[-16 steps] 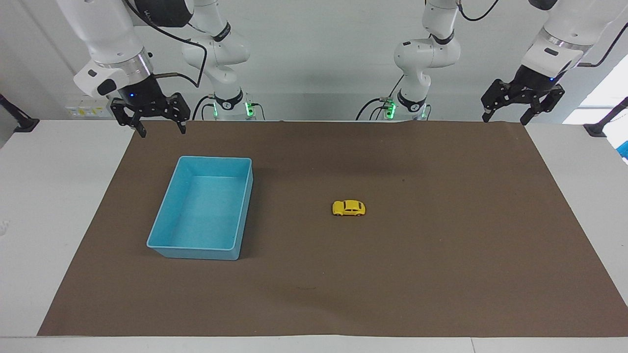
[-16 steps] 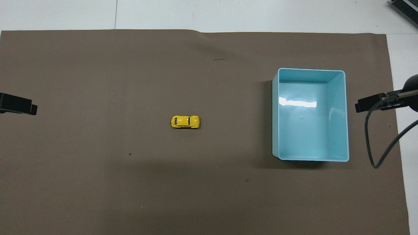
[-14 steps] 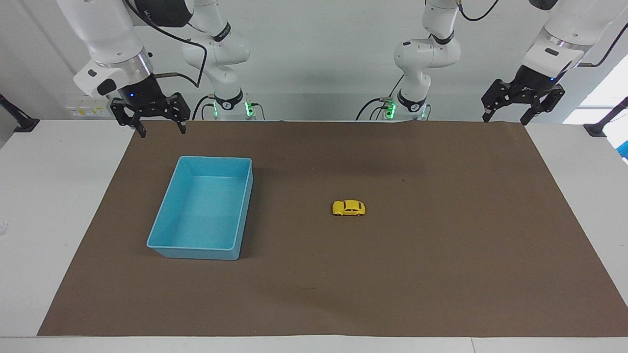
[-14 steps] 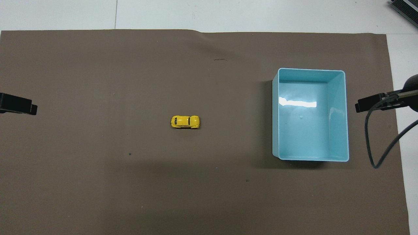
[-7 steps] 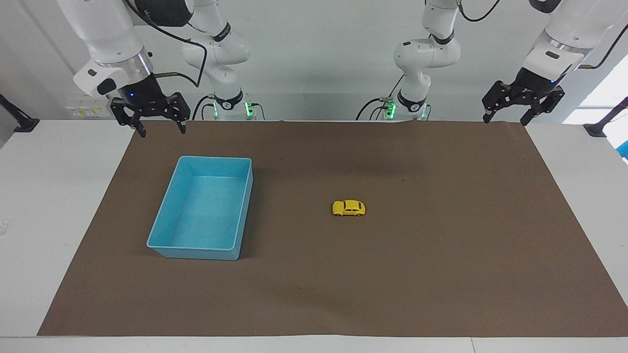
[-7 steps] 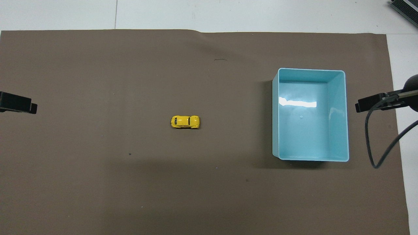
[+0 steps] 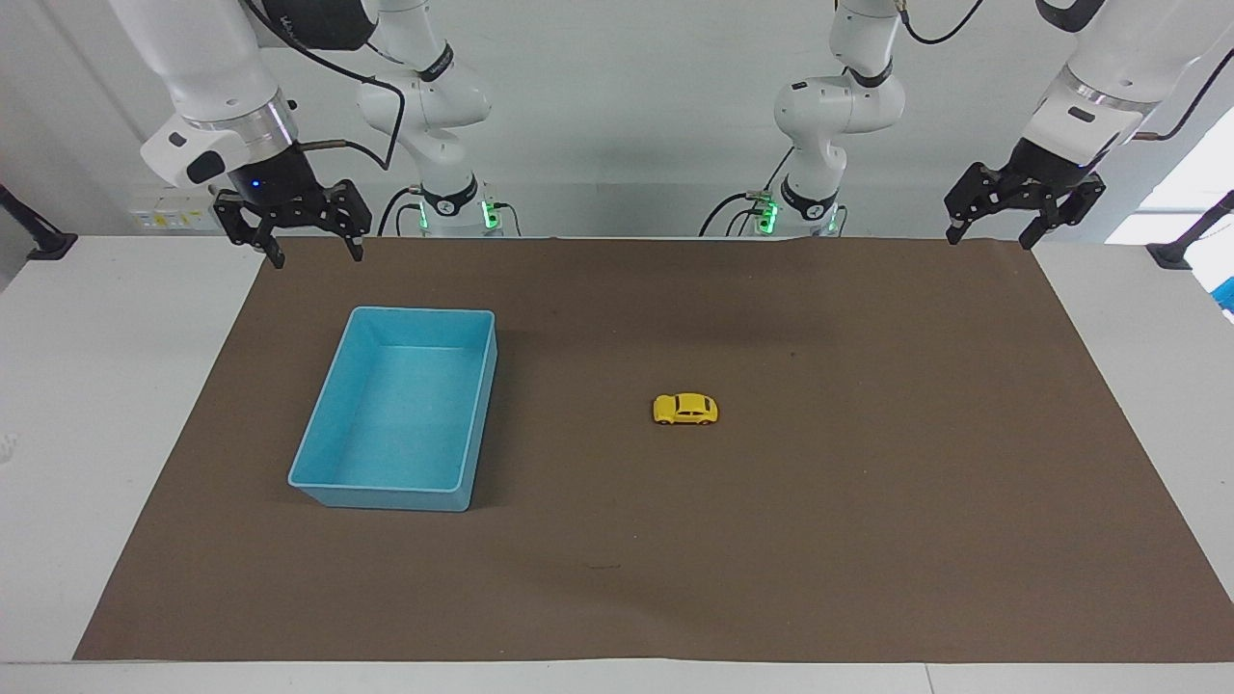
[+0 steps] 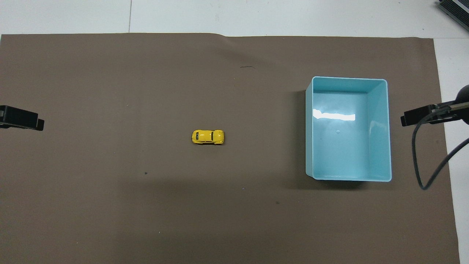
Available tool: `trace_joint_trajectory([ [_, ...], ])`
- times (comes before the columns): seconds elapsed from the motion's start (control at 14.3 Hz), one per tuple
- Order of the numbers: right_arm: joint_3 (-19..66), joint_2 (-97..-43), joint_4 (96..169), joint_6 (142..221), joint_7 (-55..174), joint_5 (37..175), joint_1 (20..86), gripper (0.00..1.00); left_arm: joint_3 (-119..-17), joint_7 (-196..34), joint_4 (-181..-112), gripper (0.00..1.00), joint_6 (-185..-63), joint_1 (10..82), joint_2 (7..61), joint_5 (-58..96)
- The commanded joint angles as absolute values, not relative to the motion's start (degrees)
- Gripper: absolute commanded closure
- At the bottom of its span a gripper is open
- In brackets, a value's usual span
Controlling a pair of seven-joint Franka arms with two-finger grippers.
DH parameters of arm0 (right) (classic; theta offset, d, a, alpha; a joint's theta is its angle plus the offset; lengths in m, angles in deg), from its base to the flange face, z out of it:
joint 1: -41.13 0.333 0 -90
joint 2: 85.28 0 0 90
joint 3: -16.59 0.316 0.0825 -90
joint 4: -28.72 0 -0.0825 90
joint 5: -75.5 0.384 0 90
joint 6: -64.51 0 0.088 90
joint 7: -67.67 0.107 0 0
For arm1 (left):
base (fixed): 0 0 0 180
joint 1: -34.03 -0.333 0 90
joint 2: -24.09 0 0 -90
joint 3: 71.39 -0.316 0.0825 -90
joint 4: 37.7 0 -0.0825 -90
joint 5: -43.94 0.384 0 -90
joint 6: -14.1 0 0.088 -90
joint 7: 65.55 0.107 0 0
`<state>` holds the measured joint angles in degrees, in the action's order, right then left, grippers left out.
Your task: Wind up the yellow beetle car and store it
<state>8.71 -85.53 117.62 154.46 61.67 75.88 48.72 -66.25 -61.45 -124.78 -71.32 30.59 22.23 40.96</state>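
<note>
The yellow beetle car (image 7: 685, 409) (image 8: 208, 137) sits on its wheels on the brown mat (image 7: 771, 540) (image 8: 146, 205) that covers the middle of the bench (image 7: 106, 386) (image 8: 256, 14), roughly midway between the 2 end effectors and well apart from both. The light blue bin (image 7: 318, 453) (image 8: 309, 128) stands on the same mat toward the right arm's end, well apart from the car, and it holds nothing; only a bright glare shows on its floor in the overhead view. The right end effector (image 7: 293, 237) (image 8: 421, 116) hangs in the air over the mat's right side, close to the bin's end, with its 2 fingers spread and nothing between them. The left end effector (image 7: 1000, 220) (image 8: 22, 120) hangs over the middle of the mat's left side, its fingers likewise spread and gripping nothing. Neither end effector touches the car or the bin.
</note>
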Motion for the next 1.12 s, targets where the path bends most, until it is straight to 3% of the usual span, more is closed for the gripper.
trace_joint_trajectory([
  [0.0,8.68,-86.24,117.93,154.16,62.66,76.82,48.34,0.00,-65.94,-62.30,-126.99,0.00,-71.94,29.98,21.27,39.81],
  [1.05,8.76,-86.16,117.93,154.78,62.83,76.82,48.25,0.00,-65.32,-81.53,-134.11,0.00,-73.26,30.78,20.66,39.72],
])
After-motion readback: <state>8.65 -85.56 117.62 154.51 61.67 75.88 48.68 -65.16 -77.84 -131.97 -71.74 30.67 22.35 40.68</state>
